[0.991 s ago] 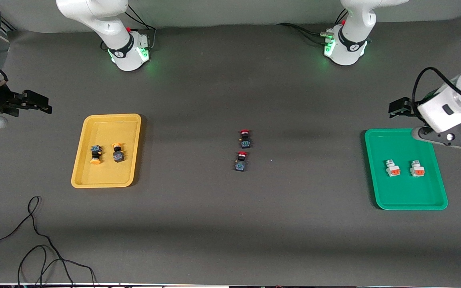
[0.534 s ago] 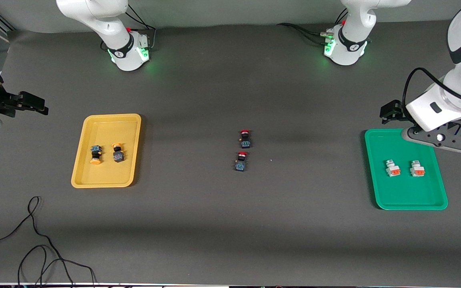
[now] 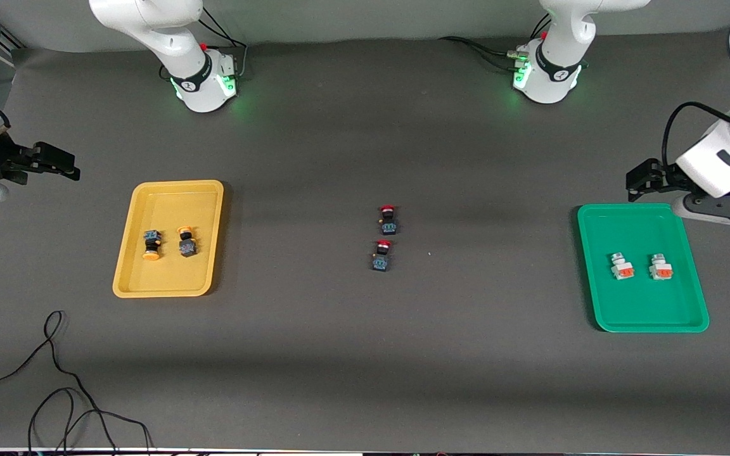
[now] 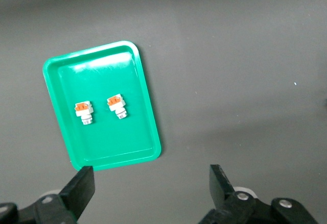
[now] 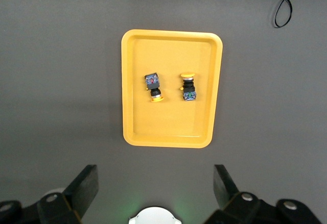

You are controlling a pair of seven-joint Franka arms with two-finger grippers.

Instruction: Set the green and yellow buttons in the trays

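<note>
Two yellow-capped buttons (image 3: pixel 152 244) (image 3: pixel 186 241) lie in the yellow tray (image 3: pixel 168 190). They also show in the right wrist view (image 5: pixel 154 86) (image 5: pixel 187 87), as does the tray (image 5: pixel 168 34). Two white-grey buttons with orange-red blocks (image 3: pixel 621 266) (image 3: pixel 660 267) lie in the green tray (image 3: pixel 642 310). They also show in the left wrist view (image 4: pixel 84 112) (image 4: pixel 117 105), as does the tray (image 4: pixel 133 132). My left gripper (image 3: pixel 644 177) (image 4: pixel 150 185) is open and empty, high over the table beside the green tray. My right gripper (image 3: pixel 54 161) (image 5: pixel 156 183) is open and empty, high over the right arm's end of the table.
Two red-capped black switches (image 3: pixel 388 219) (image 3: pixel 381 254) lie at the middle of the table, one nearer to the front camera than the other. A black cable (image 3: pixel 54 380) (image 5: pixel 286 2) trails on the table near the front edge at the right arm's end.
My left gripper shifted a little toward the middle of the table, then back out toward the left arm's end. My right gripper shifted only slightly. The buttons and trays have not moved.
</note>
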